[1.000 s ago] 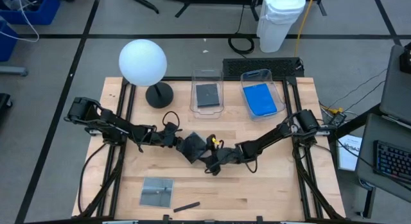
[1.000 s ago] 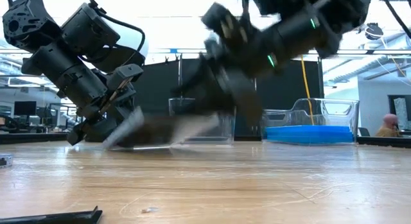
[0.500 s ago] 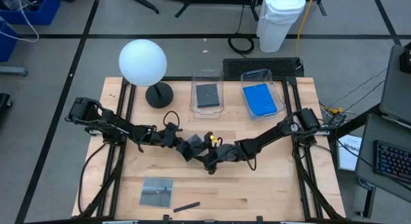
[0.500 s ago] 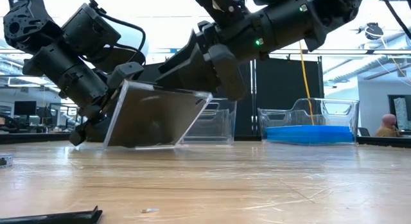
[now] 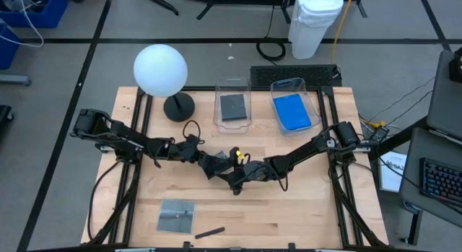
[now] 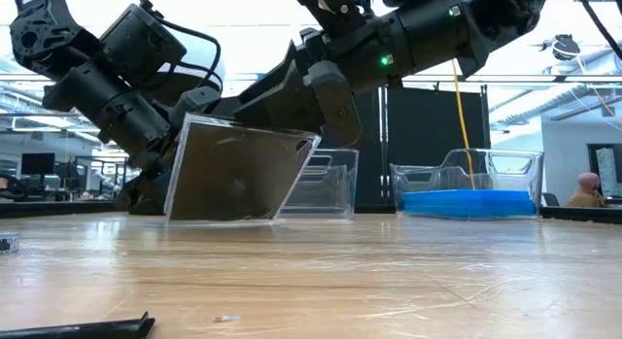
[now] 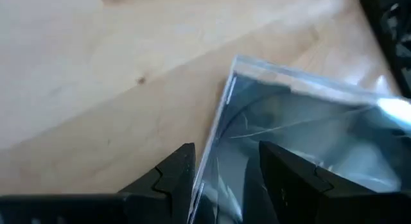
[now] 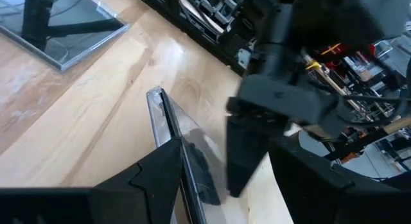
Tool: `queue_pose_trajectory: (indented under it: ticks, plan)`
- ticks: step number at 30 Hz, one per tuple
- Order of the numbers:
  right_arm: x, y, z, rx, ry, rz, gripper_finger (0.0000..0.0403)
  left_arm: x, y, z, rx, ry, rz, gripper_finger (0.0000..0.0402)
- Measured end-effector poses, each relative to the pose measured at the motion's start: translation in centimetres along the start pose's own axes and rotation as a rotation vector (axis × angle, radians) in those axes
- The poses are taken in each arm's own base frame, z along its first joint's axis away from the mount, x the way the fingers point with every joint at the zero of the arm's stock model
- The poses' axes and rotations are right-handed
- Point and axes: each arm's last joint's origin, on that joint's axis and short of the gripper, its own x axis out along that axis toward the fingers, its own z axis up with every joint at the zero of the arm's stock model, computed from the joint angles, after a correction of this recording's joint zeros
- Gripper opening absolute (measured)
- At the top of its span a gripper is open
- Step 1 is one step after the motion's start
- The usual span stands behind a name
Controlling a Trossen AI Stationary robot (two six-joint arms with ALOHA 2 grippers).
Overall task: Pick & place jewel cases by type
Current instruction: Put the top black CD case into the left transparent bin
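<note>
Jewel case point(image 6: 233, 174) stands tilted on edge at the table's point(image 5: 310, 209) centre, between left gripper point(image 6: 160, 179) and right gripper point(image 6: 296, 106), apparently a handover toward the far-edge tubs point(image 5: 233, 107).

Case point(image 5: 214, 164) mid-table btwn both end effectors, tubs point(image 5: 232, 122) behind, another case point(image 5: 176, 215) front-left

Both arms reach low to table centre, left gripper point(image 5: 206, 162) & right gripper point(image 5: 229, 175) nearly meeting (jaws spread).
</note>
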Motion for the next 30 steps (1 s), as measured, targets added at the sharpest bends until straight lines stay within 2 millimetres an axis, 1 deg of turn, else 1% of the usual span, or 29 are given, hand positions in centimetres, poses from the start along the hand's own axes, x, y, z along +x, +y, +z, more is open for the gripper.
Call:
queue_pose_trajectory:
  ticks: [7,14,19,30]
  plan:
    - [0.0,0.2,-0.1,-0.006,-0.003,0.025,0.0224,-1.0,-0.7,1.5,0.000,-0.080,-0.048,0.0175]
    - [0.1,0.5,-0.5,-0.023,0.016,0.046,0.0224,-2.3,-2.0,2.7,0.000,-0.158,-0.140,0.0175]
    - [0.1,0.5,-0.5,-0.026,0.023,0.041,0.0224,-2.7,-2.3,2.9,0.006,-0.165,-0.165,0.0174]
    - [0.1,0.3,-0.4,-0.036,0.026,0.012,0.0224,-2.7,-2.2,2.8,0.008,-0.161,-0.150,0.0174]
